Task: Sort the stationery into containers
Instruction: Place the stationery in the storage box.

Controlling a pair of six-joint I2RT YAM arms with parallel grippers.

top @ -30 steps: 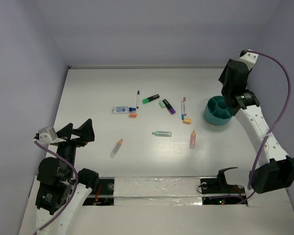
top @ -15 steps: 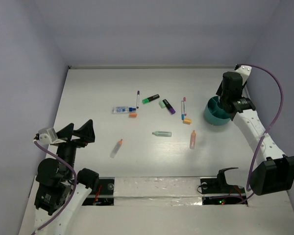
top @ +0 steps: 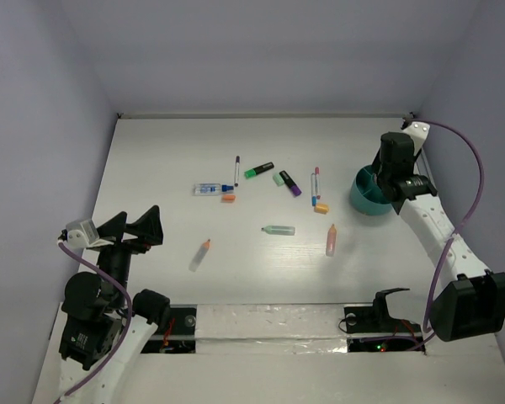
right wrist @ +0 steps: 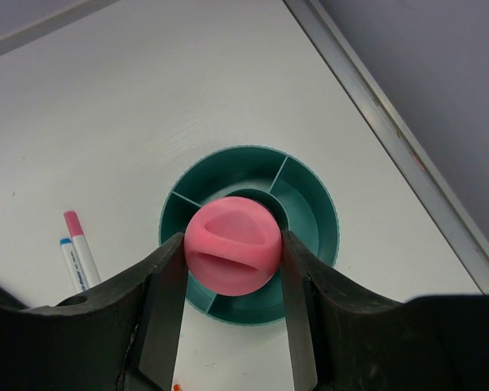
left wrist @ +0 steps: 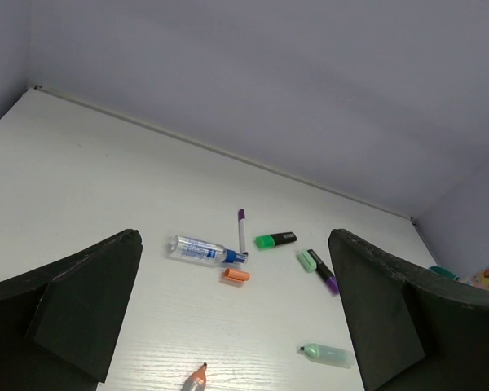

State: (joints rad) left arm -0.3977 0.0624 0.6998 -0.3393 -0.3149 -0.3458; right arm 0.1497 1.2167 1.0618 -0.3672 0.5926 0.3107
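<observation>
My right gripper (right wrist: pixel 233 262) is shut on the pink-capped tube (right wrist: pixel 232 254), seen end-on, and holds it directly above the middle of the round teal tub (right wrist: pixel 310 204). In the top view this gripper (top: pixel 392 174) hangs over the tub (top: pixel 364 195) at the right. Stationery lies on the table: a clear blue-capped tube (top: pixel 212 188), an orange cap (top: pixel 228 198), a purple-tipped pen (top: pixel 236 170), a green marker (top: pixel 258 170), a pale-green marker (top: pixel 279 230), a salmon marker (top: pixel 331 239) and an orange marker (top: pixel 200 253). My left gripper (top: pixel 135 229) is open and empty at the near left.
A pink pen, a blue pen (top: pixel 316 183) and a second orange cap (top: pixel 321 207) lie just left of the tub. A black marker with a purple end and a separate pale-green piece lie mid-table. Walls close the table at the back and both sides.
My right gripper has come down and slightly left, closer over the teal tub, still holding the pink-capped tube. The left arm and the loose stationery have not moved.
</observation>
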